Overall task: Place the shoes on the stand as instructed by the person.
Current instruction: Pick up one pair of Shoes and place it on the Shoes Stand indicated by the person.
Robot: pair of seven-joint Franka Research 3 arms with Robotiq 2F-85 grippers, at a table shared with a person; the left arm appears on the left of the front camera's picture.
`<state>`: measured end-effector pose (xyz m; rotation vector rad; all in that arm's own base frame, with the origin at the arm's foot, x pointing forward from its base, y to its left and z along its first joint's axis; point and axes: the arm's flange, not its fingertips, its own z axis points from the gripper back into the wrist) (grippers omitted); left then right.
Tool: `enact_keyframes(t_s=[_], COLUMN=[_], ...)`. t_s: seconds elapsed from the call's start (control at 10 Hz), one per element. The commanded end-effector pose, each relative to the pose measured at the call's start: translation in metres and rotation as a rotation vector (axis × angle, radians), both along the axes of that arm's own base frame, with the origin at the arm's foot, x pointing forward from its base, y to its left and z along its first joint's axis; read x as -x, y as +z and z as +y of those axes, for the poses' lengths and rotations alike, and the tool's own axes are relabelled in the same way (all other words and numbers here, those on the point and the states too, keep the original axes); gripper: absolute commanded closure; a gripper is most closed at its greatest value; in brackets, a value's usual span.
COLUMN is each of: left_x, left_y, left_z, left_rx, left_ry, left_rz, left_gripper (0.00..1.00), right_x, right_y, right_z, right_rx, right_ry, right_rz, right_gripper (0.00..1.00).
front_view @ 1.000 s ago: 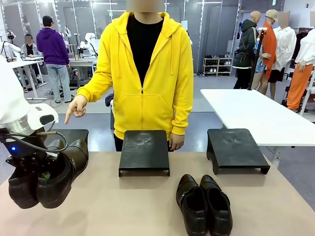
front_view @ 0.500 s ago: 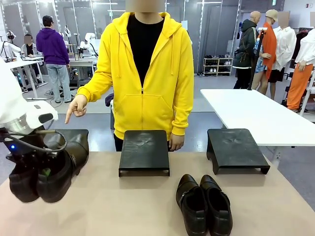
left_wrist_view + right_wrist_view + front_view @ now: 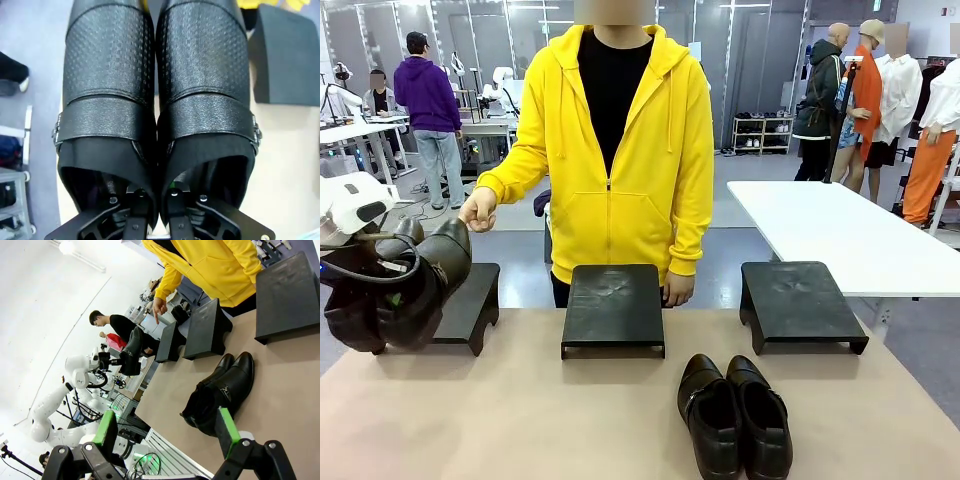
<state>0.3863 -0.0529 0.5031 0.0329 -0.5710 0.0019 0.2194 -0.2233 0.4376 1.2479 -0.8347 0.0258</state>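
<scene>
**Tabletop with three stands, one pair lifted**

Across the tan table (image 3: 540, 420), the front view shows three dark stands in a row. I carry one pair of shoes (image 3: 410, 290) at the left edge of the frame, toes up, beside the left stand (image 3: 470, 300). A second ago they hung lower, toward the bottom left corner. The person's hand (image 3: 477, 212), which was pointing down, is now curled. The second pair (image 3: 735, 415) lies unmoved at lower centre.

Left wrist view: my left gripper (image 3: 159, 210) is clamped tight at the bottom edge, one finger inside each shoe, pinching the two inner walls together. I judge the glossy leather slick and the soles stiff. The softer collar is the best hold, though the toe weight could make the pair swing.

Right wrist view: my right gripper (image 3: 166, 425) is spread wide and holds nothing, above the table near the second pair.
</scene>
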Motion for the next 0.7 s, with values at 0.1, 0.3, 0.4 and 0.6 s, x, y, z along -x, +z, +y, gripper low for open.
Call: enact_keyframes(t_s=[0.1,0.3,0.4,0.6], left_x=[-0.065,-0.091,-0.103,-0.125], left_y=[-0.018,-0.026,-0.032,-0.039], left_z=[0.022,0.035,0.038,0.040], left_rx=[-0.035,-0.035,-0.039,-0.054], left_ry=[-0.055,-0.070,-0.096,-0.112], left_rz=[-0.106,-0.140,-0.138,-0.126], left_gripper=[0.92,0.92,0.92,0.92], right_x=[0.001,0.001,0.001,0.001], right_y=[0.002,0.002,0.002,0.002], right_z=[-0.001,-0.001,-0.001,-0.001], right_rx=[-0.004,-0.004,-0.004,-0.004], right_ry=[0.000,0.000,0.000,0.000], right_rz=[-0.017,-0.017,-0.017,-0.017], right_gripper=[0.00,0.00,0.00,0.00])
